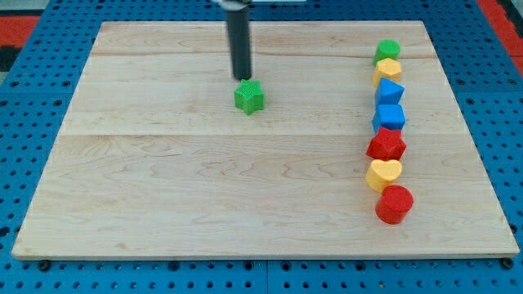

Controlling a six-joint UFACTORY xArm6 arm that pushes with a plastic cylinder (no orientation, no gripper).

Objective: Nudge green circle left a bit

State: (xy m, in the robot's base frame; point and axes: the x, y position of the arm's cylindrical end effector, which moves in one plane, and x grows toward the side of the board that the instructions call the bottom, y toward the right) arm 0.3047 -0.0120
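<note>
The arm's tip, a bare rod with nothing to open or hold, rests just above the green star, touching or nearly so. The green circle sits well to the star's right, topping a column beside a yellow block. Crossing over risks dragging the star or jostling the yellow neighbour.

board: pale wood, smooth, matt | rod: dark, slight sheen | green circle: matt
</note>
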